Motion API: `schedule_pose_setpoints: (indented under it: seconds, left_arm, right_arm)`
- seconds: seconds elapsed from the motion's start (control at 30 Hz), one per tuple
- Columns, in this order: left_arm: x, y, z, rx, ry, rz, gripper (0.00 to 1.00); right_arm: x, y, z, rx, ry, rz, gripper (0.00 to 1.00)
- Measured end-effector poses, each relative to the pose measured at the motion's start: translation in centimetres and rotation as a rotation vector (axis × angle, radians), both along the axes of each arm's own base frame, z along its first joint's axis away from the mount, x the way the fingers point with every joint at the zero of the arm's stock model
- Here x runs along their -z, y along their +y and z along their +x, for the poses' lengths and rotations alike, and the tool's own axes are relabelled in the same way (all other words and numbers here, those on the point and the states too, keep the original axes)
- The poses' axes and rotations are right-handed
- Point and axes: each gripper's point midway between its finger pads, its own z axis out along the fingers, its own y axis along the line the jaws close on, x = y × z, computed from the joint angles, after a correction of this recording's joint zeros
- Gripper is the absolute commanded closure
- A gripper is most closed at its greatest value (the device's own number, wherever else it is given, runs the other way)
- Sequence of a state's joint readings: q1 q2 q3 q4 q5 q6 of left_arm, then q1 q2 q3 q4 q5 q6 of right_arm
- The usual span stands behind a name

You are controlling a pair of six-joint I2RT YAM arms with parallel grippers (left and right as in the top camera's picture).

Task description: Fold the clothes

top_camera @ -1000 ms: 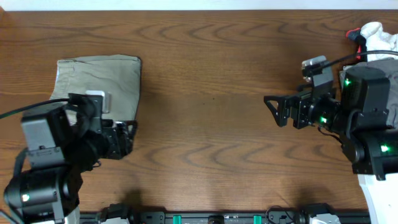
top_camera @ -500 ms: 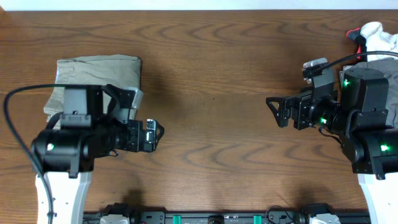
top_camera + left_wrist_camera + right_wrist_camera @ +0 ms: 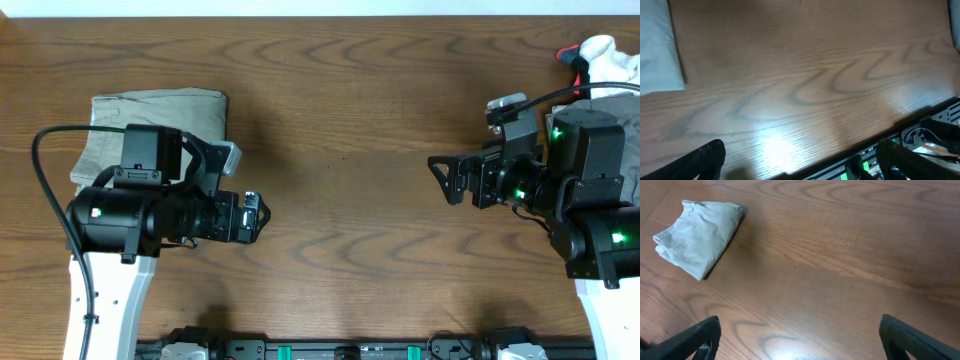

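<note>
Lying folded at the left of the brown wooden worktop (image 3: 340,100), the pale khaki-green cotton shorts (image 3: 150,112) are free: the left end effector (image 3: 257,215) has opened wide and swung off them over bare wood. The right end effector (image 3: 437,178) hangs open and empty, well apart. Folding looks finished, though the left arm (image 3: 130,215) hides part of the bundle.

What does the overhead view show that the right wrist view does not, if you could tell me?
Only overhead: both arms, the left pincer over bare wood beside the shorts, whose lower part the left arm hides, and a white-and-red cloth at the far right corner. Only right wrist: the folded shorts whole, uncovered. Both: the shorts, the wooden table and the open right pincer.
</note>
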State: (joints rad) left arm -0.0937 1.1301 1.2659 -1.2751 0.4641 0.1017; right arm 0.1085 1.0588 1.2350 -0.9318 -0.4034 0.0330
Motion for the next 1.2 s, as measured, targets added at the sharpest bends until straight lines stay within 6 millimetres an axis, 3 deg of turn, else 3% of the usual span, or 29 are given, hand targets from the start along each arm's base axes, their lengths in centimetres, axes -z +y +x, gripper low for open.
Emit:
schedule_pose_setpoints:
  seconds: [0.17,0.3,0.63,0.93,1.2]
  left_arm:
    - [-1.1,0.5,-0.8,-0.009,-0.062,0.019,0.02]
    - [-3.1,1.6,-2.4,-0.033,-0.193,0.059,0.02]
    - [-7.5,6.5,-7.2,-0.201,-0.543,0.238,0.02]
    - [-6.5,7.6,-8.9,-0.227,-0.506,0.294,0.02]
    - [-6.4,7.7,-8.9,-0.227,-0.502,0.295,0.02]
  right_arm:
    - [0.0,0.0,0.0,0.0,0.001,0.0,0.01]
    - [0.0,0.0,0.0,0.0,0.0,0.0,0.01]
    - [0.0,0.0,0.0,0.0,0.002,0.0,0.01]
    - [0.1,0.0,0.0,0.0,0.003,0.0,0.01]
    - [0.1,0.0,0.0,0.0,0.003,0.0,0.01]
